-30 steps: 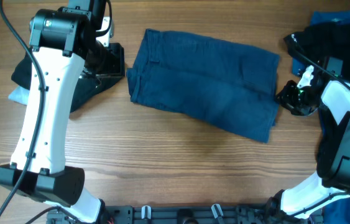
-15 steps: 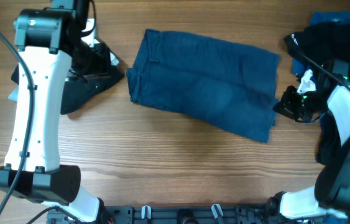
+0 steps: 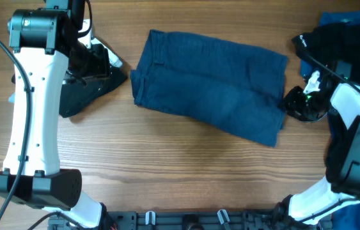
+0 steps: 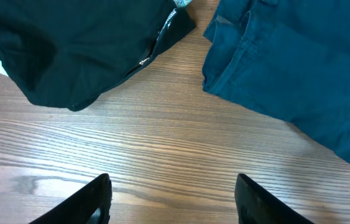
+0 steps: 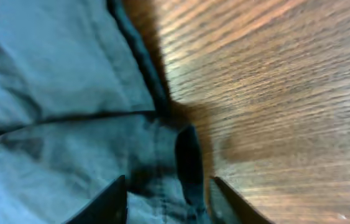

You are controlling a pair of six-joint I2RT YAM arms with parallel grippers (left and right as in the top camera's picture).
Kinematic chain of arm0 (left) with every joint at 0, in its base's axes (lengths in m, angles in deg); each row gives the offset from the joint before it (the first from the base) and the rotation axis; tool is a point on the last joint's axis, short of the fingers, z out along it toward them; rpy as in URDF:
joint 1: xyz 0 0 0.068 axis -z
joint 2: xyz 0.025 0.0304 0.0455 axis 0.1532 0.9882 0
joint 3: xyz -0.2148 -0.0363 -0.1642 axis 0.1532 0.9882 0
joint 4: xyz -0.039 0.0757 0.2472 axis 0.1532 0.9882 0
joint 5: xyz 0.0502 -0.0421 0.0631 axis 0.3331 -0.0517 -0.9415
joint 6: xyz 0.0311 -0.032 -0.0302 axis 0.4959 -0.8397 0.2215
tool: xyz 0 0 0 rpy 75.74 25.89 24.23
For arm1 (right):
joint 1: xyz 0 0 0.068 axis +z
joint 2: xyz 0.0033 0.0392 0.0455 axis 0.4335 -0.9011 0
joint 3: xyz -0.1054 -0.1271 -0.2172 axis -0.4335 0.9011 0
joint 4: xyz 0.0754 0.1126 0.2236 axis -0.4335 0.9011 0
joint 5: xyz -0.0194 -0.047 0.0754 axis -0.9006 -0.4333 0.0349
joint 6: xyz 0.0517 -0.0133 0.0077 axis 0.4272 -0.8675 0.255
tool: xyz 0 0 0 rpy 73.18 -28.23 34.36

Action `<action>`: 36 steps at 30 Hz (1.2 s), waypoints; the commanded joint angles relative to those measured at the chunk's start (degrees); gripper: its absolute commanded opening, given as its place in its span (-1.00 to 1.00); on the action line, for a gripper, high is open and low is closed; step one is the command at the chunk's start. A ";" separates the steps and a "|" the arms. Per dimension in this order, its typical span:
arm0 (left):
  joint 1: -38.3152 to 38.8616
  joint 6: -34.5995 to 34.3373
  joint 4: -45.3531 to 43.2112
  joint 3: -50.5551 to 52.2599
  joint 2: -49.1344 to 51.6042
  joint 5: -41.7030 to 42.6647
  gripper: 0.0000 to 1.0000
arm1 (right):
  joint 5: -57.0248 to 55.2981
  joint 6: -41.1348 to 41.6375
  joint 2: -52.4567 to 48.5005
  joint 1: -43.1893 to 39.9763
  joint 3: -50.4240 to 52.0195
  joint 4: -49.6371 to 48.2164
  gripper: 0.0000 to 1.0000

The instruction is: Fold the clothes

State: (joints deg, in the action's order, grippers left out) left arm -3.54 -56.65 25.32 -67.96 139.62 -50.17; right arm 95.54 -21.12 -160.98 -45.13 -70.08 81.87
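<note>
**A:** Bare wooden bench (image 3: pixel 180 172), grain running side to side. Where do the dark blue shorts (image 3: pixel 211 83) lie on it?

**B:** In the middle, flat. Their long axis runs from one arm across to the other, tilted a little, so the right end sits nearer the robot's base. The waistband end faces the left arm and the hem end faces the right arm.

**A:** Which hand is nearer?

**B:** The right hand (image 3: pixel 293 102), clearly. It is down at the hem end, and its wrist view shows the fingers parted with the stitched hem corner lying between them, not pinched. The left hand (image 4: pixel 173 198) hangs open over bare wood and grips nothing. It has a black zipped garment (image 4: pixel 69 50) ahead on its left and the waistband corner ahead on its right, near but apart from both.

**A:** So what does the coming move turn on?

**B:** On that axis, I'd judge. A fold across it would need the right hand to close on the hem corner and carry it along the length towards the waistband. The left hand would first have to cross to its own corner.
</note>
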 commanded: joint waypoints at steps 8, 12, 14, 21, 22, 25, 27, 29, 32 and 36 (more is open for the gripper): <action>-0.11 0.50 -0.70 -0.15 -0.63 -0.13 0.34 | 4.20 -2.71 1.53 0.35 0.13 2.67 -0.91; -0.15 0.70 0.46 -0.15 -0.63 -0.13 0.37 | 4.17 -3.82 10.25 0.35 0.13 10.88 -0.91; -0.15 0.70 0.72 -0.15 -0.63 -0.11 0.38 | 3.85 -3.85 15.69 0.35 0.13 15.93 -0.92; -0.15 0.68 2.56 -0.15 -0.63 -0.11 0.39 | 2.82 -4.26 25.46 0.35 0.15 30.84 -0.91; -0.15 0.66 2.56 -0.15 -0.63 -0.02 0.39 | 2.58 -4.33 25.97 0.42 0.15 33.33 -0.91; -0.15 0.68 1.84 -0.02 -0.63 3.93 0.42 | 1.18 -5.70 26.62 0.63 0.15 33.53 -0.92; -0.15 0.70 -1.20 1.92 -0.63 7.85 0.40 | 0.63 -5.20 26.56 0.61 0.15 30.69 -0.91; -0.15 0.94 -6.67 6.29 -0.57 11.39 0.44 | 0.66 -4.07 26.38 0.61 0.15 27.91 -0.63; -0.15 1.16 -17.53 15.52 0.17 15.06 0.49 | 0.76 -2.54 26.03 0.63 0.15 24.46 -0.07; 0.31 1.97 -37.97 26.91 3.48 21.77 0.21 | 2.21 -2.08 25.86 0.68 0.15 21.33 -0.01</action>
State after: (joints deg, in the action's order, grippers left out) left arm -3.54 -56.11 -3.08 -48.31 139.81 -36.25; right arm 96.83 -24.50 -135.37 -44.87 -69.82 104.66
